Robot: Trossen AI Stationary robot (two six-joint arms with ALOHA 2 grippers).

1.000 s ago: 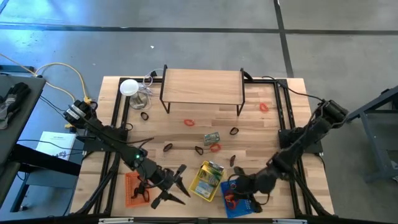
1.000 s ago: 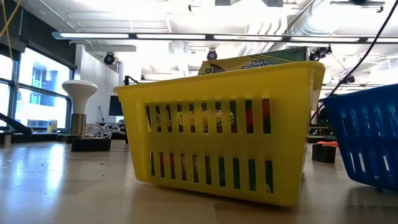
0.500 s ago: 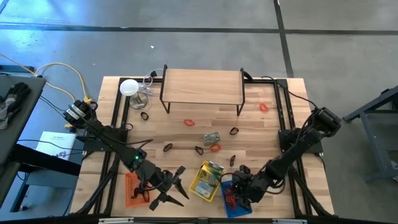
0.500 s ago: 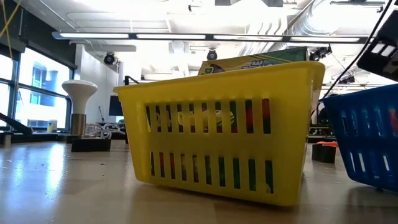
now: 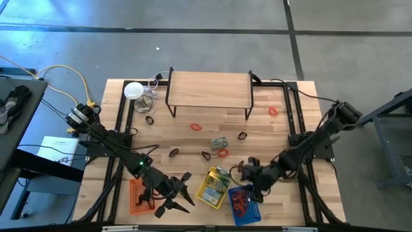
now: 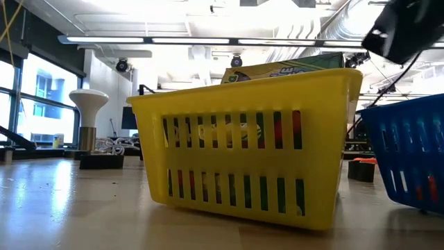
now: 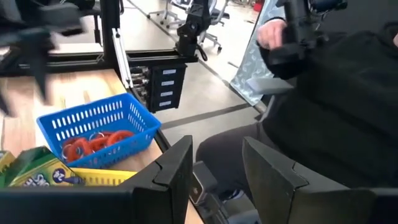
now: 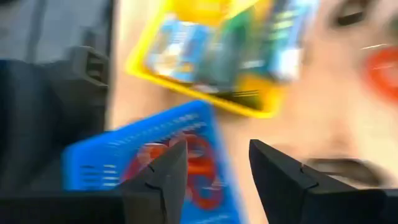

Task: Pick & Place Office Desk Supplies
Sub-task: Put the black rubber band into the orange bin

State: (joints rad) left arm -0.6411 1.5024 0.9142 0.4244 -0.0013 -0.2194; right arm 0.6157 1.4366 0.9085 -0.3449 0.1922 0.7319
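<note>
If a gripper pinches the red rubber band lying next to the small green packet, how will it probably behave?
The red rubber band is a thin loop lying flat on the table, so it is probably floppy and will sag when lifted. It looks very light. Being so flat, it may slip from the fingers, and a push would likely slide it, not roll it.

The left arm comes in from the left edge of the desk and runs diagonally toward the front edge, with a small green light on one of its joints. Its left claw (image 5: 183,193) is at the front of the desk, and the two dark fingers (image 7: 176,176) stand apart with a clear gap between them (its own wrist view shows this well). The right arm reaches from the right edge of the desk, bent at the elbow, down toward the front centre. Its right claw (image 5: 250,173) is held above the desk surface, with the fingers (image 8: 163,176) spread apart and holding nothing.
</note>
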